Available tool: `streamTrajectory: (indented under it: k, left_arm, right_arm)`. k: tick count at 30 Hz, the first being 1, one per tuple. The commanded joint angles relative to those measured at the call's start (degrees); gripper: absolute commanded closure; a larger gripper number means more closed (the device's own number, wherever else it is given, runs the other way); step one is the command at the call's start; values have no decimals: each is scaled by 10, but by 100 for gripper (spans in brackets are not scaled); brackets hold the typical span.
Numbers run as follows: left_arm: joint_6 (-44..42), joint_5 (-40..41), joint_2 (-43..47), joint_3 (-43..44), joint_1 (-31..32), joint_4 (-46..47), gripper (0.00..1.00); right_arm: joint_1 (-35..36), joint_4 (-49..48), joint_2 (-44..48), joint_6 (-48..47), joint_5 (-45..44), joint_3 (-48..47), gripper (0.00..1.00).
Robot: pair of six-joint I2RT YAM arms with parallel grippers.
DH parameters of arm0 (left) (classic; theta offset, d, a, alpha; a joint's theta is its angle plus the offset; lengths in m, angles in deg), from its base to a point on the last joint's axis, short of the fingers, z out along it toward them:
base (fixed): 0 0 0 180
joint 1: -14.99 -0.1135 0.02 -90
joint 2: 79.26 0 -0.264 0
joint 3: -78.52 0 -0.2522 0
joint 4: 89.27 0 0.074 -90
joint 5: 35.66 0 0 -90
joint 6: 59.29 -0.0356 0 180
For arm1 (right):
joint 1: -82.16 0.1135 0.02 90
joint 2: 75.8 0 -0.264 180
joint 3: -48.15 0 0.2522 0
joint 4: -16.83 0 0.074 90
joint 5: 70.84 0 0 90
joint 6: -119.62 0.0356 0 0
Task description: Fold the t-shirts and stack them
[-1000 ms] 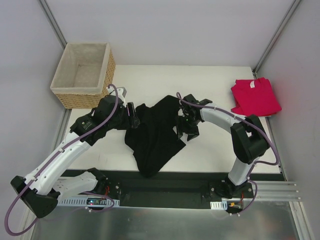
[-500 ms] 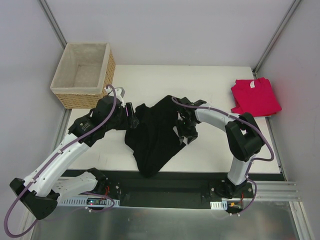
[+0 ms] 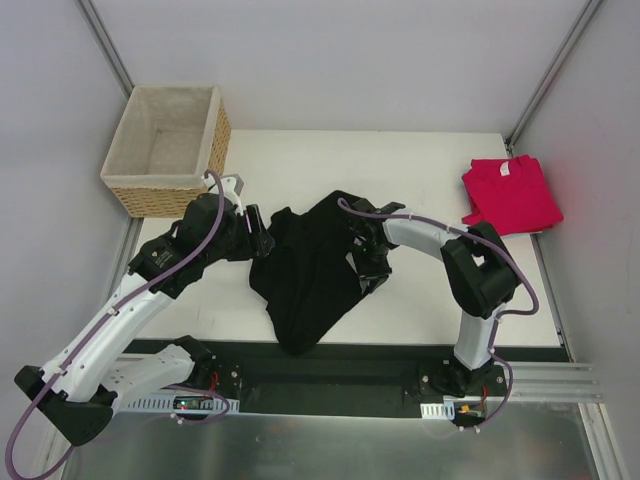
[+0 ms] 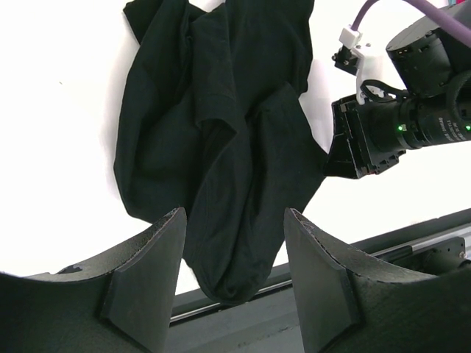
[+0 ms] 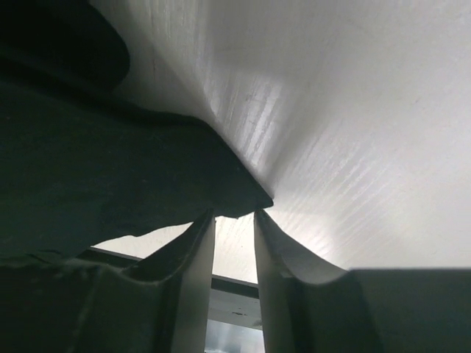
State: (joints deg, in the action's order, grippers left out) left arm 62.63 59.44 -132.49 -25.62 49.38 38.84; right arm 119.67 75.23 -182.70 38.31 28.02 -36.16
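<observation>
The black t-shirt [image 3: 310, 268] lies crumpled mid-table, and its lower end drapes over the table's near edge. No print shows on it. The pinkish-red t-shirt [image 3: 510, 193] lies folded at the back right. My left gripper [image 3: 262, 232] is open at the black shirt's left edge. In the left wrist view the left gripper [image 4: 235, 220] has its jaws wide apart above the black t-shirt [image 4: 221, 110], holding nothing. My right gripper [image 3: 363, 262] is at the shirt's right edge. In the right wrist view the right gripper [image 5: 234, 215] has a narrow gap, with a corner of the black t-shirt [image 5: 110, 169] at its tips.
A wicker basket [image 3: 216, 135] with pale lining stands at the back left, just behind my left arm. The white table [image 3: 400, 170] stretches between the two shirts. A black rail [image 3: 340, 365] runs along the near edge.
My right gripper has come down onto the black shirt's right edge and its jaws have narrowed. The left arm has drawn slightly back from the shirt, still open.
</observation>
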Motion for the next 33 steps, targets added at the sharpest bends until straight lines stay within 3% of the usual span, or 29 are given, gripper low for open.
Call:
streamTrajectory:
  k: [1,8,13,19,24,33]
  left_arm:
    - [-9,13,15,1,-5,-4,44]
    - [-9,17,16,4,-6,-8,45]
    - [-6,11,4,-1,-6,-8,45]
    - [12,-6,-41,-26,-7,-3,45]
    - [18,-27,-75,-60,-7,24,45]
    - [35,-67,-122,-117,-7,118,46]
  right_arm:
    - [9,3,-10,13,15,-20,73]
    - [10,4,-4,16,3,-18,100]
    - [14,47,29,19,-85,-25,100]
    - [17,136,165,42,-181,-7,100]
    - [18,178,256,76,-177,13,100]
    - [55,202,295,136,-150,102,100]
